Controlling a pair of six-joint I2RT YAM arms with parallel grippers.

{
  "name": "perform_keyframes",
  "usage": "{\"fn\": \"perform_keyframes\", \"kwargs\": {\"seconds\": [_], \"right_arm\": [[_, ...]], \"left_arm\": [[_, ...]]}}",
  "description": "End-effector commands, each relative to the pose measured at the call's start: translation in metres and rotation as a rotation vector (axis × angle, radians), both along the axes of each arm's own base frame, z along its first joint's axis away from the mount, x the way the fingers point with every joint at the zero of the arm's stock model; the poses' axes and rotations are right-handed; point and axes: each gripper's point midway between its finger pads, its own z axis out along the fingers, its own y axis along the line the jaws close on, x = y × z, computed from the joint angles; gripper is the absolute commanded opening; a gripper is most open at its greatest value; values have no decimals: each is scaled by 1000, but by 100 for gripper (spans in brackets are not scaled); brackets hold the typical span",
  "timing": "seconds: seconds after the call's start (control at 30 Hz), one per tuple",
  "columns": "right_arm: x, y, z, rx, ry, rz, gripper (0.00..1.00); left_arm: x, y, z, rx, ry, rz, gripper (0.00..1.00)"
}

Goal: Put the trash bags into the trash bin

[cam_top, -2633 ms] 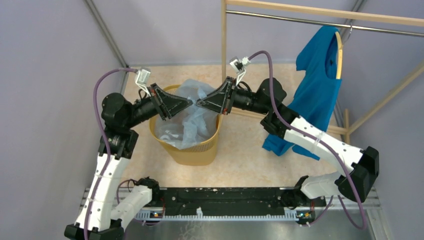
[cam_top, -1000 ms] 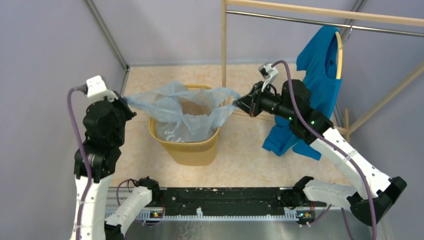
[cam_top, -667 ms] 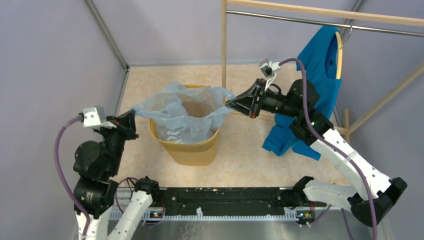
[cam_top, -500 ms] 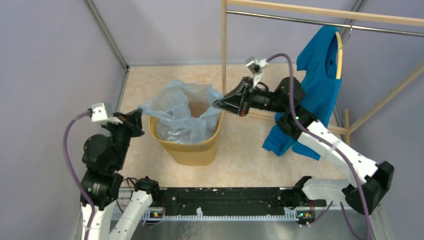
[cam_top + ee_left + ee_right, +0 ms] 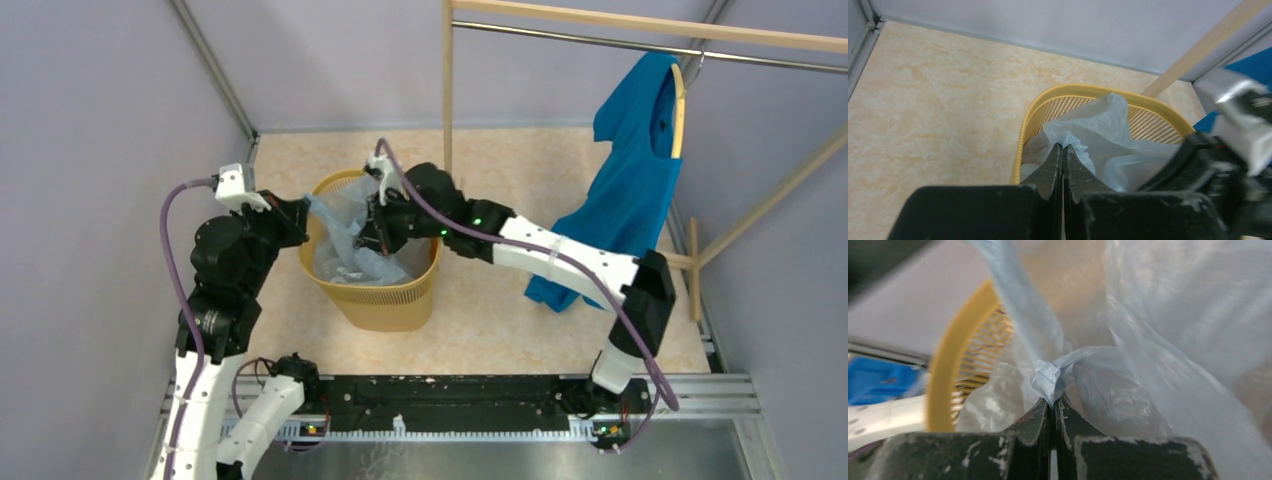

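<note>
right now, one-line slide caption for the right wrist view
Right gripper shut on a bunched fold of the trash bag, yellow trash bin behind.

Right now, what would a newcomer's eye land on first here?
The yellow trash bin at centre, with the pale trash bag bunched in its mouth. Over it, the left hand and right hand are each shut on a pinch of film. A bright blue shirt hangs at right.

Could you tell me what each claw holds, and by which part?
Both grip the trash bag: left claw on its bunched edge, right claw on a gathered fold.
</note>
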Motion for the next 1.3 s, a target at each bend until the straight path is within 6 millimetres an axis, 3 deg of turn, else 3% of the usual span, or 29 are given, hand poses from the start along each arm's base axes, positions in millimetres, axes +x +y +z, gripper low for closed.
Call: {"fn": "perform_keyframes", "kwargs": {"seconds": [0.0,0.03,0.2,0.3,0.33,0.5,0.6,0.7,0.87,0.93,1.0,1.07,1.27], "right_arm": [[16,-3,-47,-335,-140,-140,0],[22,-5,-64,-403,-147,-164,0],[33,3,-110,-595,-169,-155,0],[35,8,-119,-643,-161,-143,0],[36,8,-114,-634,-170,-143,0],[33,-5,-10,-417,-279,-189,0],[24,-30,49,-302,-340,-223,0],[13,-60,82,-214,-383,-255,0],[-6,-115,93,-61,-361,-320,0],[-11,-130,83,1,-295,-333,0],[-16,-147,91,96,-270,-350,0],[-16,-159,87,142,-240,-371,0],[-17,-195,81,173,-253,-469,0]], "left_arm": [[-6,-13,25,-6,-73,-86,0],[-7,-14,23,-6,-68,-91,0],[-4,-12,6,1,-19,-73,0],[-2,-8,-2,10,14,-54,0],[-1,-5,-2,18,18,-38,0],[0,11,10,75,12,37,0],[-1,22,29,111,-14,87,0],[-2,44,37,150,5,200,0],[-12,79,36,195,31,386,0],[-14,83,33,197,47,407,0],[-16,84,33,187,51,415,0],[-19,84,37,173,44,416,0],[-21,87,52,152,39,439,1]]}}
